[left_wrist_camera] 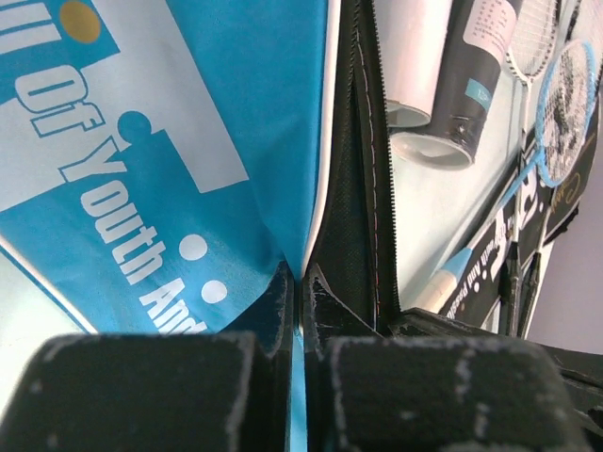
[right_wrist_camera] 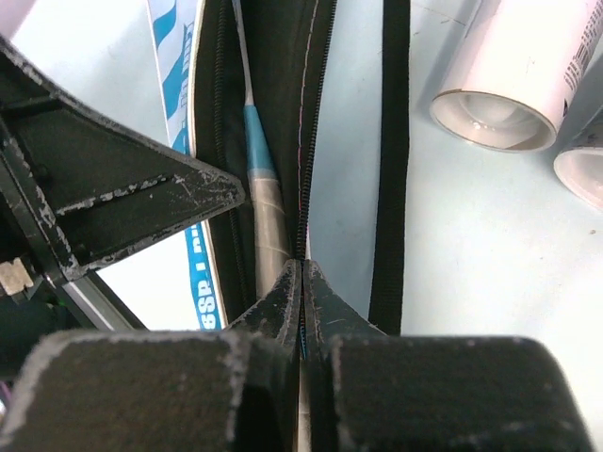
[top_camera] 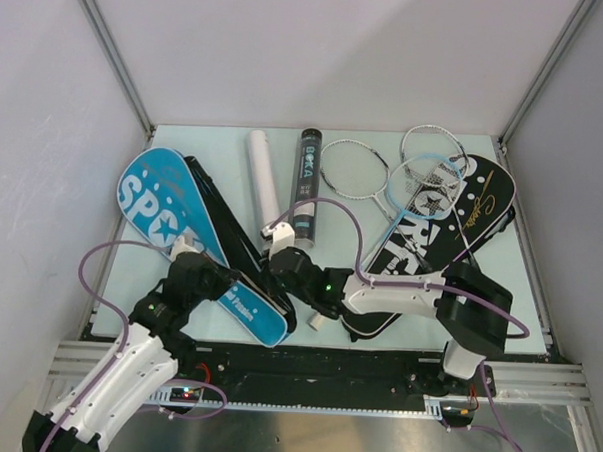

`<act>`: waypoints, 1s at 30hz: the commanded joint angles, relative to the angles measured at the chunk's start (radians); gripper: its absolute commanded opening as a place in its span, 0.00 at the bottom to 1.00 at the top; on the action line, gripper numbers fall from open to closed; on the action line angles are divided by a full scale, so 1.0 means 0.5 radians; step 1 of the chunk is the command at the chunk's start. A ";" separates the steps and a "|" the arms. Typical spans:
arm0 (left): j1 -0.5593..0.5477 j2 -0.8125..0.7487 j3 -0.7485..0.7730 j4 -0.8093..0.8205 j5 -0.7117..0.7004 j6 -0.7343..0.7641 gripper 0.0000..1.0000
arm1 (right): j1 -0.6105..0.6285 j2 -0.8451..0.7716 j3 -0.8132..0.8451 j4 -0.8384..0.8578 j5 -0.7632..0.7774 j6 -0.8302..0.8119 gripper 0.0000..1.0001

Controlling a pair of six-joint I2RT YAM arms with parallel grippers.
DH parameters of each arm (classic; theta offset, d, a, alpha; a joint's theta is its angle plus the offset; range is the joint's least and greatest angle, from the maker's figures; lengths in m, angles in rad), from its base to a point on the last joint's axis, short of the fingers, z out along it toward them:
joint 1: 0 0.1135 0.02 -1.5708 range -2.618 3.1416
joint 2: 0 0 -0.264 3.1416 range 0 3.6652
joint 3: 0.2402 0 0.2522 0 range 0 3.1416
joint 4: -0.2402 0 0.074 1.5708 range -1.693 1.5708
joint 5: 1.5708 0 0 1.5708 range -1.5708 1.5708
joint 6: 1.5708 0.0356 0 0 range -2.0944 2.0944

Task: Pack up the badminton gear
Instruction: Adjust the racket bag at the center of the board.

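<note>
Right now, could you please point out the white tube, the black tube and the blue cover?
white tube [top_camera: 264, 179]: top external view, middle of its body.
black tube [top_camera: 306, 186]: top external view, middle of its body.
blue cover [top_camera: 153, 188]: top external view, its wide lettered head.

Blue cover [left_wrist_camera: 217, 122]: woven synthetic cloth with a slight sheen and flat white print. Its edging is matt black cloth with fine zip teeth [left_wrist_camera: 363, 188].
Racket grip [right_wrist_camera: 268, 217] inside the blue cover: pale wrapped tape, matt.
White tube [right_wrist_camera: 499, 85] right of the blue cover: smooth, glossy; card or plastic, can't tell.
Black tube [left_wrist_camera: 476, 75] just beyond: glossy, printed label.
Black cover [top_camera: 452, 218] far right of the blue cover: satin cloth.
Worktop [right_wrist_camera: 443, 235]: smooth, pale, faint reflections.
Left gripper [left_wrist_camera: 301, 278] and right gripper [right_wrist_camera: 301, 268]: matt black, rough, scuffed whitish.
</note>
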 commanded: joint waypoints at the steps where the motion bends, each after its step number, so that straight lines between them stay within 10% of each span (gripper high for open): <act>1: 0.013 -0.070 -0.014 0.171 -0.116 0.083 0.00 | 0.077 -0.229 0.143 -0.007 0.145 -0.300 0.00; 24: 0.023 -0.067 -0.154 0.255 -0.036 0.122 0.00 | 0.092 -0.108 0.044 -0.082 0.020 -0.063 0.00; 30: 0.022 0.012 -0.156 0.255 -0.024 0.127 0.00 | -0.111 -0.166 -0.192 0.027 -0.622 0.107 0.28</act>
